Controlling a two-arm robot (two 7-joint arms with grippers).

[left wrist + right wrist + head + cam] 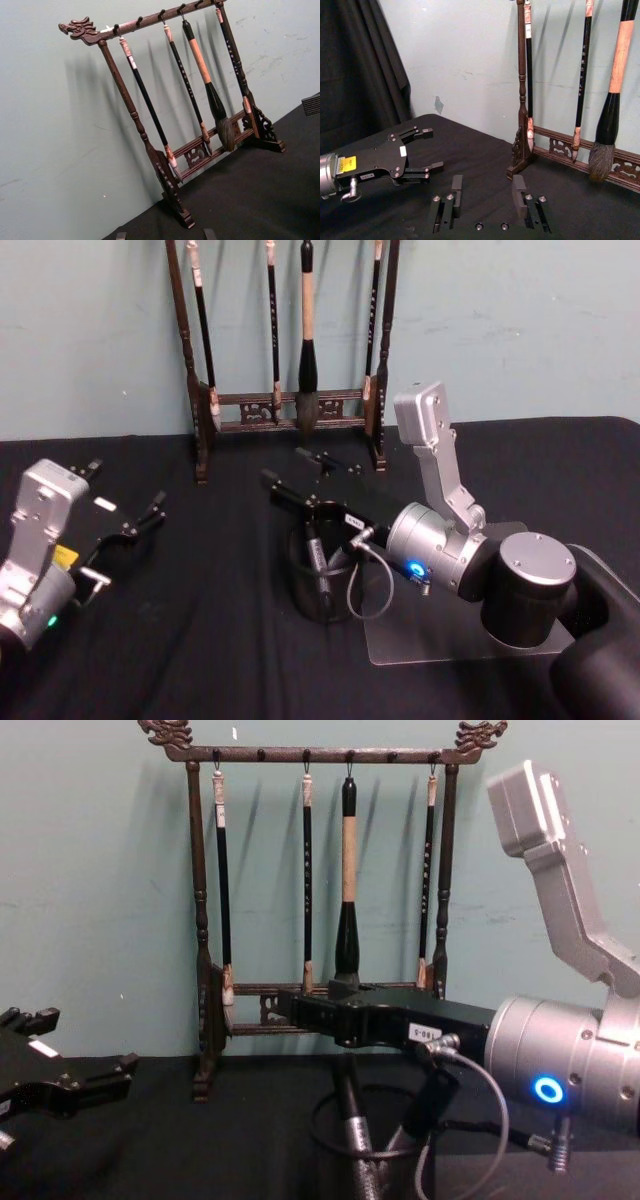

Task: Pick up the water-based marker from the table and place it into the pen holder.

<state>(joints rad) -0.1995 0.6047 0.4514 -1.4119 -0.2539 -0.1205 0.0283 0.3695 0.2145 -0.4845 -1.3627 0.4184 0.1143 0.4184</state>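
The pen holder, a small round black mesh cup, stands on the table near the middle. A dark marker with a grey barrel stands upright inside it, and a second black-capped pen leans beside it. My right gripper hovers just above and beyond the cup's rim, open, with nothing between its fingers. Well apart from the cup, at the left of the table, my left gripper is parked, open and holding nothing.
A tall dark wooden brush rack hung with several calligraphy brushes stands at the back against the green wall. A grey flat patch lies under my right arm. A thin cable loops from the right wrist beside the cup.
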